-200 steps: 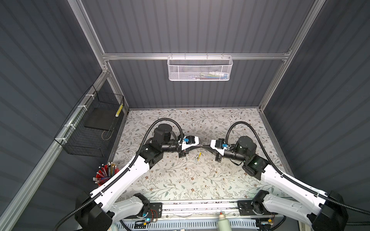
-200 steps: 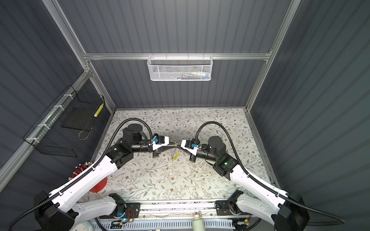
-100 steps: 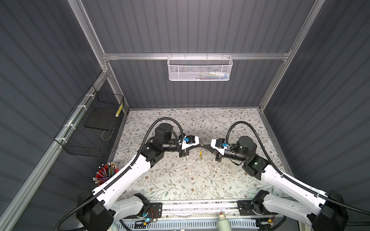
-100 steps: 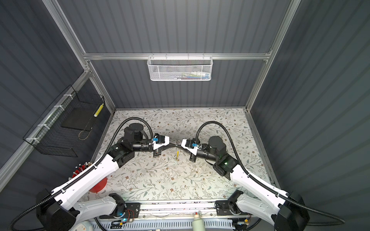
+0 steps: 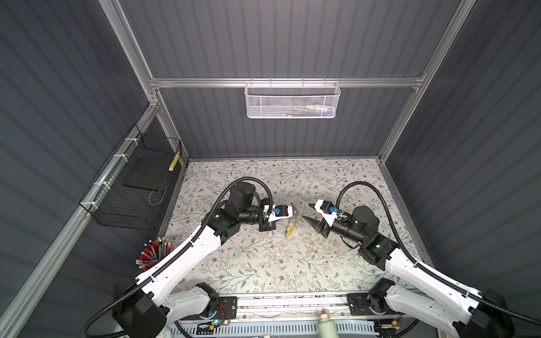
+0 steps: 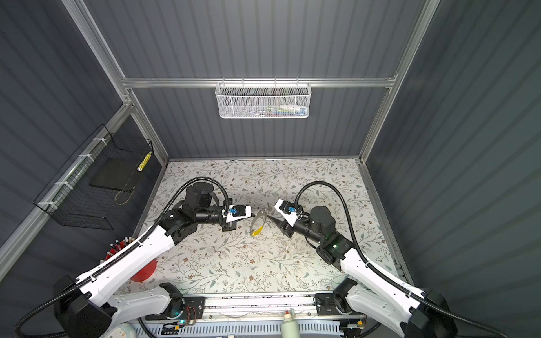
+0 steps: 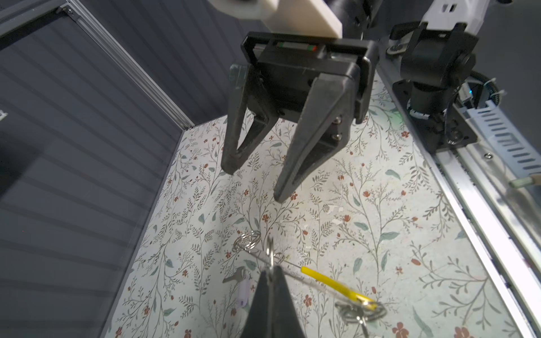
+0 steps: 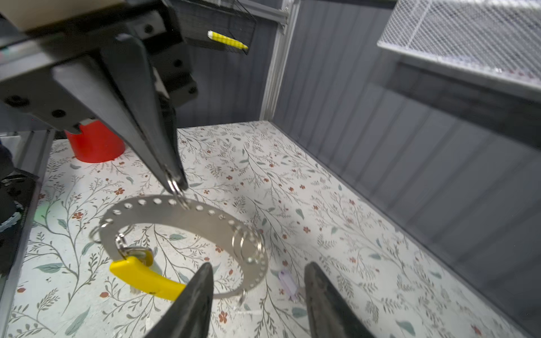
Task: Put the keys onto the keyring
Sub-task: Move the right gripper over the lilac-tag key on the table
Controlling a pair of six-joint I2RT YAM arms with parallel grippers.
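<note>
One keyring (image 6: 257, 232) is pinched mid-frame by the left gripper (image 8: 175, 183); right gripper (image 7: 253, 185) is spread wide, empty; one pale key (image 8: 288, 281) is seen loose.

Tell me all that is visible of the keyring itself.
The keyring is a flat, silvery metal band, curved into a loop, with small holes along its outer edge. It hangs from a split ring pinched in the shut left gripper. More small rings and a yellow tag hang from it.
</note>
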